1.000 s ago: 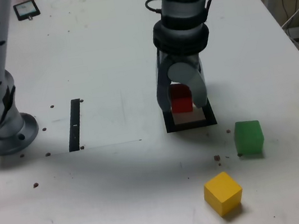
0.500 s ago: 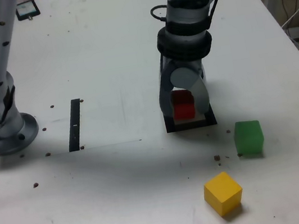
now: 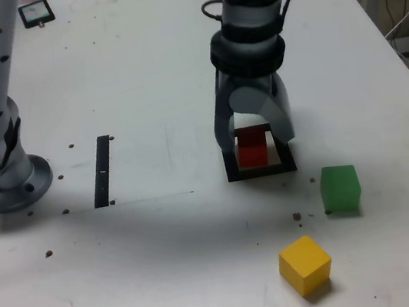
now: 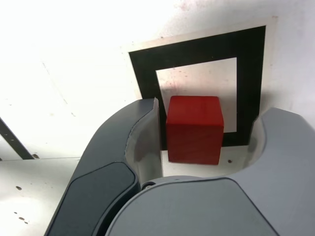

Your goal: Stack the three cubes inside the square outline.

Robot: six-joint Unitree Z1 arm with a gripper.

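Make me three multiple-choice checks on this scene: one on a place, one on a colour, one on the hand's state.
1. Where is the red cube?
A) Beside the green cube
B) Within the square outline
C) On the narrow black strip

2. Which cube is nearest the exterior view's bottom edge?
A) Yellow
B) Green
C) Red

3. How is the hand?
A) Shut on the yellow cube
B) Shut, empty
C) Open around the red cube

1 B: the black frame surrounds the red cube.
2 A: the yellow cube sits lower than the green cube.
3 C: gaps show between the hand's fingers and the red cube.
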